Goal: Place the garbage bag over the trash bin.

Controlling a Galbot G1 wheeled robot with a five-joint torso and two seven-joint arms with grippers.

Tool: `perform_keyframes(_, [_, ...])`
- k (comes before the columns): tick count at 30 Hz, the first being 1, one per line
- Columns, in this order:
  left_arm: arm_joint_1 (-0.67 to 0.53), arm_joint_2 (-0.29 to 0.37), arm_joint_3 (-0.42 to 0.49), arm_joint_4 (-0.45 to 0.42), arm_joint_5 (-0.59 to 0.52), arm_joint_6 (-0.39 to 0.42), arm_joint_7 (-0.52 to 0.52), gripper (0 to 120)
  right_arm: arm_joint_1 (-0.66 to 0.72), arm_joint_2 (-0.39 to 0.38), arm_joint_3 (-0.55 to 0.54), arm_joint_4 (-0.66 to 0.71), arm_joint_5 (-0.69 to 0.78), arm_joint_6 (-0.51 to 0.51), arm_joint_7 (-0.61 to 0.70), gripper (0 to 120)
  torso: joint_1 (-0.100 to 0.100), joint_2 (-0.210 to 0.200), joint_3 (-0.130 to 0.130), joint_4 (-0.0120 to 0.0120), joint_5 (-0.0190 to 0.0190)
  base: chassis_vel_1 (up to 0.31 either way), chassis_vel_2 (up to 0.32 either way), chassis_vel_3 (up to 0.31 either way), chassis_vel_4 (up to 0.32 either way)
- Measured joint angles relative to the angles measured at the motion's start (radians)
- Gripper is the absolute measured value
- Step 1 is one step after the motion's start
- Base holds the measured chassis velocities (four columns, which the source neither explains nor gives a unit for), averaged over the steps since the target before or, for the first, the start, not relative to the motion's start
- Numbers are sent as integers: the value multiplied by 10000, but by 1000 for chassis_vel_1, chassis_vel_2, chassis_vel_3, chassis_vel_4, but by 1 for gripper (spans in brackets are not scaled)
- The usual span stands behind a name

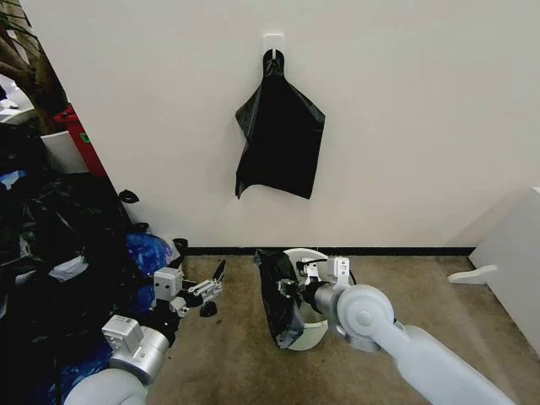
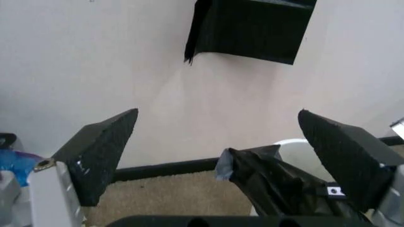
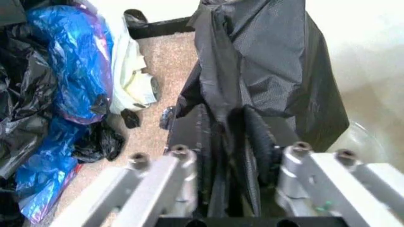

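Right gripper (image 1: 289, 288) is pinched on the garbage bag (image 1: 277, 299), black plastic bunched between its fingers (image 3: 256, 142) at the near-left rim of the trash bin (image 1: 310, 331). Bag hangs down the bin's left outer side, covering only that part; the rest of the white rim is bare. Bin sits on the carpet by the wall, below the flat black bags (image 1: 280, 135) on a white hook (image 1: 272, 42). Left gripper (image 1: 211, 283) hovers left of the bin, jaws spread wide, holding nothing. Heap of black and blue sacks (image 1: 59, 253) lies to the left.
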State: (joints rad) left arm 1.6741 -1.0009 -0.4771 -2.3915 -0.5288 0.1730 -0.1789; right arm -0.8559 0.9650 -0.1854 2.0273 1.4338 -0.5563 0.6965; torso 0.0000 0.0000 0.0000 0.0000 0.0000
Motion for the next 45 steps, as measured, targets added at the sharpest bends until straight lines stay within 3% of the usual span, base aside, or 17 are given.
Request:
perform_keyframes(5, [-3, 1, 12, -1, -2, -2, -3, 100, 2, -34, -7, -3, -52, 29, 9, 0, 0, 0, 0, 0, 0, 0, 0, 0, 0])
perform_keyframes(17, [-139, 139, 300, 221, -8, -1, -9, 100, -389, -354, 583, 513, -87, 144, 174, 0, 0, 0, 0, 0, 0, 0, 0, 0, 0])
perform_keyframes(26, [-721, 746, 1224, 852, -260, 140, -57, 100, -830, -509, 1170, 1015, 113, 284, 422, 0, 0, 0, 0, 0, 1, 0, 0, 0, 0])
perform_keyframes(38, [-2848, 1617, 2168, 1916, -1664, 876, -236, 100, -884, -364, 1044, 1166, 75, 511, 473, 0, 0, 0, 0, 0, 0, 0, 0, 0, 0])
perform_keyframes(45, [-4168, 1622, 2697, 2464, -2464, 1445, -681, 100, -623, -309, 882, 967, 92, 518, 484, 0, 0, 0, 1, 1, 1, 0, 0, 0, 0])
